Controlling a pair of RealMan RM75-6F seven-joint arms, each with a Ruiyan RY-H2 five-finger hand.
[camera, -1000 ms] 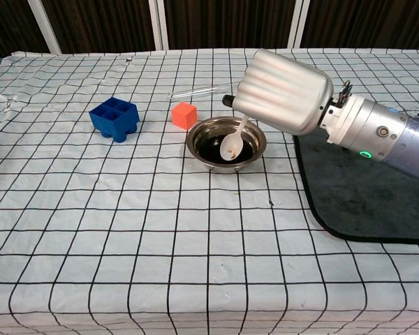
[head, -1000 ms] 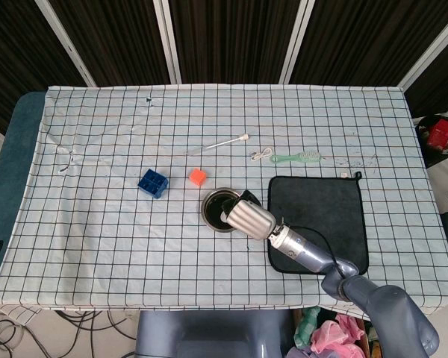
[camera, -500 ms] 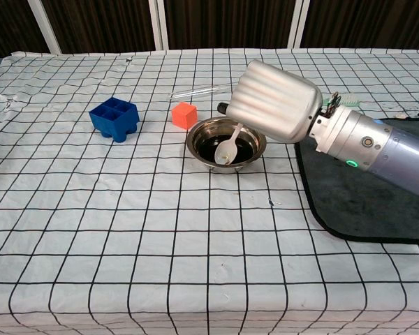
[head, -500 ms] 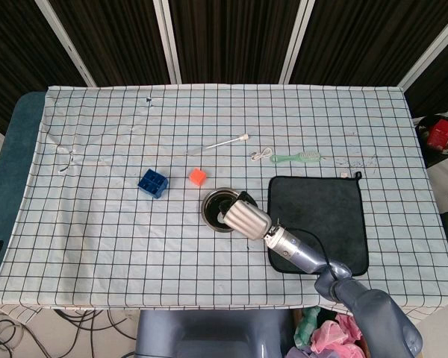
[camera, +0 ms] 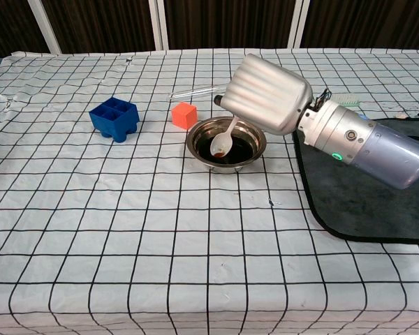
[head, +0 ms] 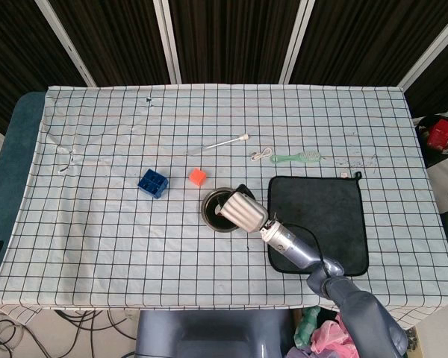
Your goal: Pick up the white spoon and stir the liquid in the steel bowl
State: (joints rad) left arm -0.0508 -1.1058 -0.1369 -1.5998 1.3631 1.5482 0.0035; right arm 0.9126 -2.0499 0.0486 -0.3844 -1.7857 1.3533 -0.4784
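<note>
The steel bowl [camera: 227,144] [head: 221,210] of dark liquid stands mid-table, just left of the black mat. My right hand [camera: 264,94] [head: 244,210] hovers over the bowl's right rim and holds the white spoon [camera: 223,139] by its handle. The spoon slants down to the left, and its scoop dips into the dark liquid, looking stained. The fingers are hidden under the hand's ribbed back. My left hand shows in neither view.
A black mat [head: 319,221] lies right of the bowl under my right forearm. An orange cube [camera: 184,114] and a blue block tray [camera: 114,118] sit left of the bowl. A clear dropper [head: 218,144] and green comb [head: 299,157] lie farther back.
My right hand has shifted left and back over the bowl. The spoon's scoop has edged a little left and back near the bowl's middle, lower into the liquid.
</note>
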